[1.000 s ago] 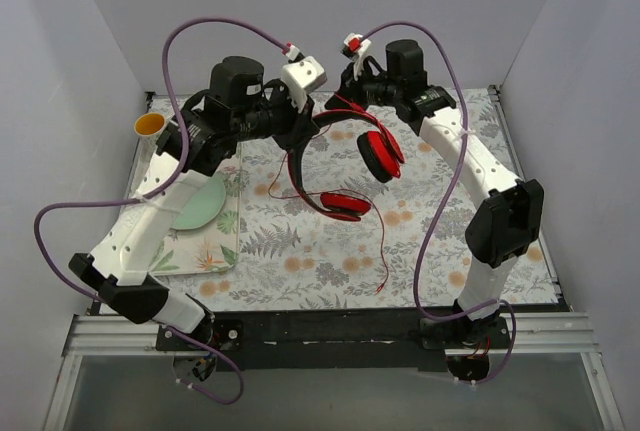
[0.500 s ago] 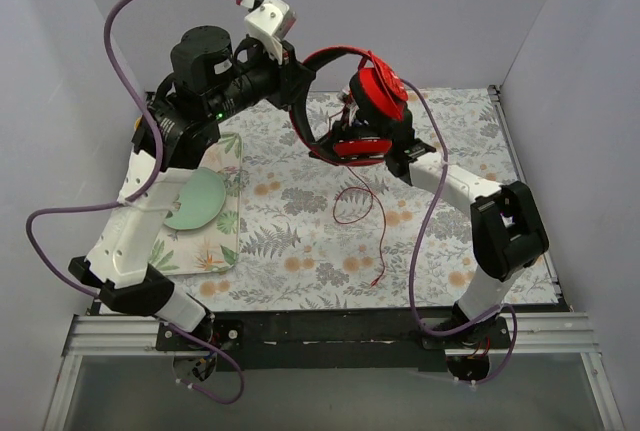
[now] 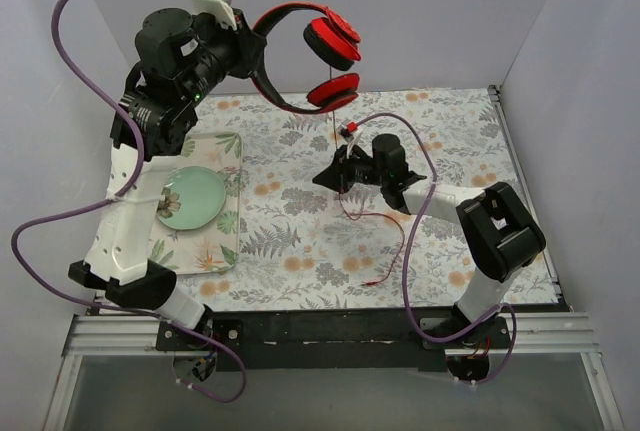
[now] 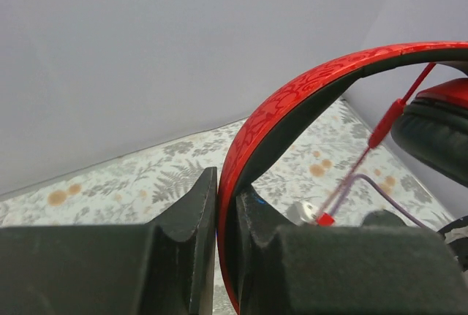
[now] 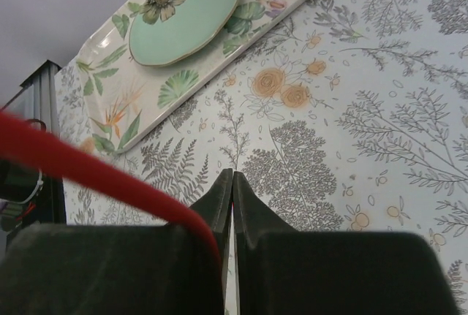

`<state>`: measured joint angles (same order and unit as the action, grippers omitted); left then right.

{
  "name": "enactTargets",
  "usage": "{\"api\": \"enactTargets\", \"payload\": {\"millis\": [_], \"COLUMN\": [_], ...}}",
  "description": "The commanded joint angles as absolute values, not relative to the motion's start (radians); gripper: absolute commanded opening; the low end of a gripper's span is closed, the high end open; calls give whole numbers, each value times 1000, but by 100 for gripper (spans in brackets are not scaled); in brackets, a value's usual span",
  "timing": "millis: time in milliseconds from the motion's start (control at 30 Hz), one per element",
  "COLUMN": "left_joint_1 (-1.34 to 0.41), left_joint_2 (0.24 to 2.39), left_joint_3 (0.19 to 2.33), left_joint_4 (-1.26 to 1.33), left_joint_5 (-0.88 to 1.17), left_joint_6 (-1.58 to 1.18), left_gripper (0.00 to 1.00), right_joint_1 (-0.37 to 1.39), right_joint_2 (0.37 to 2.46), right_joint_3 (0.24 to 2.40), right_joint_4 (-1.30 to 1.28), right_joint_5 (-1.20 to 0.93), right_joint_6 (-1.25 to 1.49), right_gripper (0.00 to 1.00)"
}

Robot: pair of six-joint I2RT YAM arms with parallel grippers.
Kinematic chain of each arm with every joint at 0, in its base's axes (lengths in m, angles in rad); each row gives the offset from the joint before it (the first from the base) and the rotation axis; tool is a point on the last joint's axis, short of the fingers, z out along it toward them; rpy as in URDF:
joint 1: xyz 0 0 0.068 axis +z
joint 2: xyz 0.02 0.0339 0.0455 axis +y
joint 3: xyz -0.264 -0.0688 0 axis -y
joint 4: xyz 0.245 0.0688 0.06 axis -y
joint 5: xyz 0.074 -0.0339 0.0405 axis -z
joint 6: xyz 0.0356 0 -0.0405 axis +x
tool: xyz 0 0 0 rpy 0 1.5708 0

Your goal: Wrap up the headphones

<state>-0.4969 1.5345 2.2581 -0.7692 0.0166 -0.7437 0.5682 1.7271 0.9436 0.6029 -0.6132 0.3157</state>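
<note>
1. Three plain walls stand around the table. The far wall (image 3: 430, 11) is pale grey with a little purple in it.
2. The left wall (image 3: 40, 101) and the right wall (image 3: 600, 101) are the same pale colour. They meet the far wall at the corners.
3. The table is covered by a white cloth (image 3: 300, 251) with grey leaves and orange flowers.
4. A black bar (image 3: 330, 323) runs along the near edge of the table. A silver metal rail (image 3: 300, 347) lies just nearer than the bar.
5. Nearer still is a flat grey-green surface (image 3: 340, 396).
6. The light is soft and even. Shadows on the cloth are faint.
</note>
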Motion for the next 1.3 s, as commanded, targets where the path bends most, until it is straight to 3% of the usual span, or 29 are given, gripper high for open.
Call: {"api": "enactTargets", "payload": {"millis": [0,367,700,933,1067,1267], "left_joint_1": [-397,-112,-98,-107,-143,-285], "left_joint_2": [1488,1643,1680,1684,1651,1540], "left_joint_3": [2218,2169,1996,1778,1614,1317], "left_joint_4": [-597,-549,-442,-321,-201,61], "left_joint_5": [-58,187,29,-87,-172,-313], "left_joint_6": [-833,-1113,-1074,-875,-663,-356], "left_gripper": [0,0,0,0,0,0], "right_joint_1": [630,848,1034,1055,1057,1055], "right_joint_2": [1718,1712,1775,1815,1853,1867], "right_joint_3": [908,1090,1397,1587,1745,1937], "right_joint_4": [577,166,-253,-550,-832,-989], "right_joint_5": [-549,-333,-118,-39,139,320], "right_joint_6": [283,115,-38,-78,-115,-179], "right_gripper": [1,1,1,1,1,1]}}
